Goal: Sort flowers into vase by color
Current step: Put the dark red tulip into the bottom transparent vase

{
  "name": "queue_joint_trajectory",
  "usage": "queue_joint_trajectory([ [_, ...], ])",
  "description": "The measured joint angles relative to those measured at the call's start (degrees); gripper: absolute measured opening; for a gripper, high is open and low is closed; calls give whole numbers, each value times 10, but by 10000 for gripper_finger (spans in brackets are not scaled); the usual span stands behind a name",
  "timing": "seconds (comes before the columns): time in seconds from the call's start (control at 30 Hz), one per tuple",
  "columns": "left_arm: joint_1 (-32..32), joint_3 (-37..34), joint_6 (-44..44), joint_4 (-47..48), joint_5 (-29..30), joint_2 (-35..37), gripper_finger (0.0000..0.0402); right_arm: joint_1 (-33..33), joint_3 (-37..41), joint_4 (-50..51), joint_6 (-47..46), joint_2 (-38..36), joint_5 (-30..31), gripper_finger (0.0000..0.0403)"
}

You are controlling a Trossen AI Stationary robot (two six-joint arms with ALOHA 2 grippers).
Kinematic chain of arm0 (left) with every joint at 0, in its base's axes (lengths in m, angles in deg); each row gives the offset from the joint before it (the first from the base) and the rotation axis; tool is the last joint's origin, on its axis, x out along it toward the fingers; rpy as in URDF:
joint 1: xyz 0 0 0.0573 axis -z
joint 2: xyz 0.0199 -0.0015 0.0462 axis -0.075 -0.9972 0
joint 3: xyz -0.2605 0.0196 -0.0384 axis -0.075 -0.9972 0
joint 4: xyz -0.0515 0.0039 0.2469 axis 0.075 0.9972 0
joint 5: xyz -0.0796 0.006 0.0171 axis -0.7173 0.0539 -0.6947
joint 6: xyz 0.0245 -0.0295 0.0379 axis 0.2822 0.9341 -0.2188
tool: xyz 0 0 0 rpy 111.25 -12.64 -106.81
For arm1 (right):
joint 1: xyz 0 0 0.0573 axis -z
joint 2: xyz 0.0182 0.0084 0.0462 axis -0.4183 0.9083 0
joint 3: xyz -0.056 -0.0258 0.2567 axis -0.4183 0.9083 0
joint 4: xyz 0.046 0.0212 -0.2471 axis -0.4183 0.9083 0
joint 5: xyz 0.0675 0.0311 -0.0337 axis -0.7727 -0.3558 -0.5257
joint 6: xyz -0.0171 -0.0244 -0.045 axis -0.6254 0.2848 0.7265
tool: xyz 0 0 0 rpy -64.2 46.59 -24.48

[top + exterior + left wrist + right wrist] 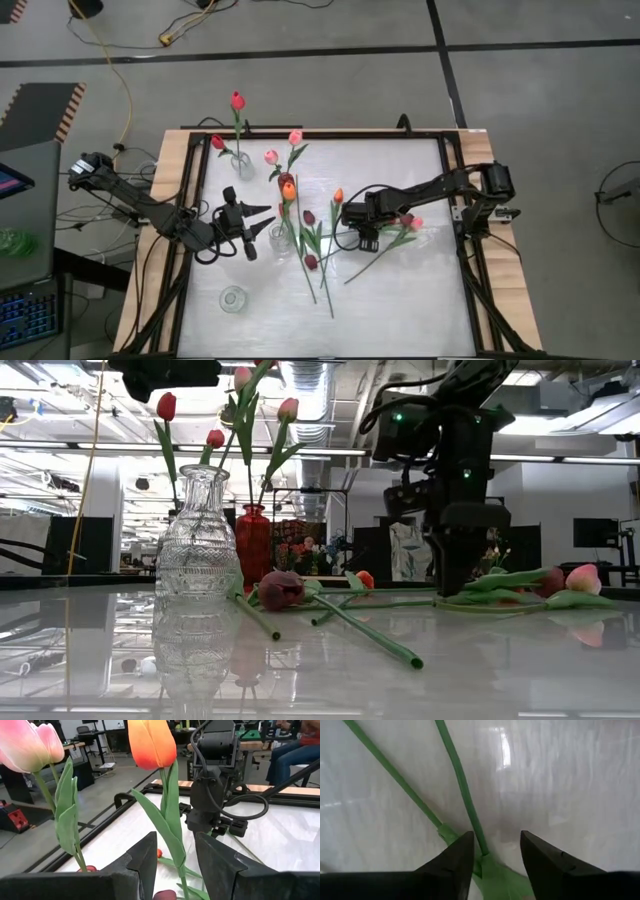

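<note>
Over the counter's (pixel 400 300) right half, right hand (pixel 366 238) lowered to the surface, arm folded in from the right edge, fingers (pixel 455 862) spread either side of a thin green stem (pixel 462 785) lying flat, not yet pinching it. At left of centre, left hand (pixel 262 225) held level, arm stretched in from the left edge, fingers (pixel 145 862) parted just short of the stem of an upright orange tulip (pixel 151 742) standing in a clear glass vase (pixel 281 237). Beside it, pink tulips (pixel 272 157) upright; farther back, red tulips (pixel 238 100) in another glass vase (pixel 241 165). Loose on the counter between both hands, maroon tulips (pixel 309 216) and long stems; just right of the right hand, a pink-headed tulip (pixel 414 223). Near the left front, an empty glass vase (pixel 233 298). White glossy counter in a black frame; grey floor with cables around.
</note>
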Motion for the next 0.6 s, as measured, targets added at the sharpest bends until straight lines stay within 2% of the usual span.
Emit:
queue_joint_trajectory([
  [0.37,0,0,1,2,0,0,123,0,0,3,0,0,0,53],
  [0.47,0,0,1,2,0,0,123,0,0,3,0,-2,0,36],
  [0.6,0,0,1,2,0,0,123,0,0,13,0,-6,0,38],
])
